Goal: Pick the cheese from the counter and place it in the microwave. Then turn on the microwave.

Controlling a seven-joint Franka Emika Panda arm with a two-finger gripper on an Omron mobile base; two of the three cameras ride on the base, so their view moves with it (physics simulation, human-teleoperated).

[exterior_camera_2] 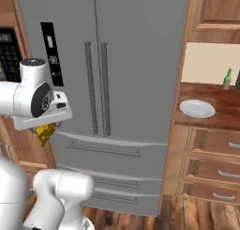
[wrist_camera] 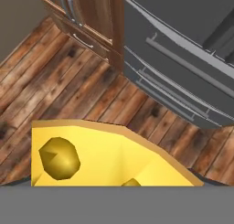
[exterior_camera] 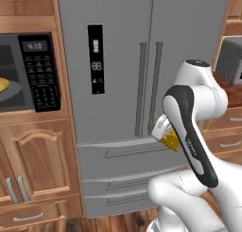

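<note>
The cheese (exterior_camera: 171,141), a yellow wedge with holes, hangs in the air under the robot's hand in front of the grey fridge (exterior_camera: 123,60), well above the wooden floor (wrist_camera: 55,72). The gripper (exterior_camera: 165,134) has it between its jaws, which stand wide apart around the wedge; in the hand view the cheese (wrist_camera: 105,157) sits right against the camera, with the fridge's lower drawers beyond it. From the right base view the wedge (exterior_camera_2: 46,132) pokes out beneath the white hand.

The microwave (exterior_camera: 28,72) is set into the wooden cabinets to the left of the fridge, its keypad and display lit, and something yellow shows at its left edge; I cannot tell what. To the right, the desk (exterior_camera_2: 220,109) carries a white plate (exterior_camera_2: 197,108) with nothing on it and a green bottle (exterior_camera_2: 227,79) standing upright behind it.
</note>
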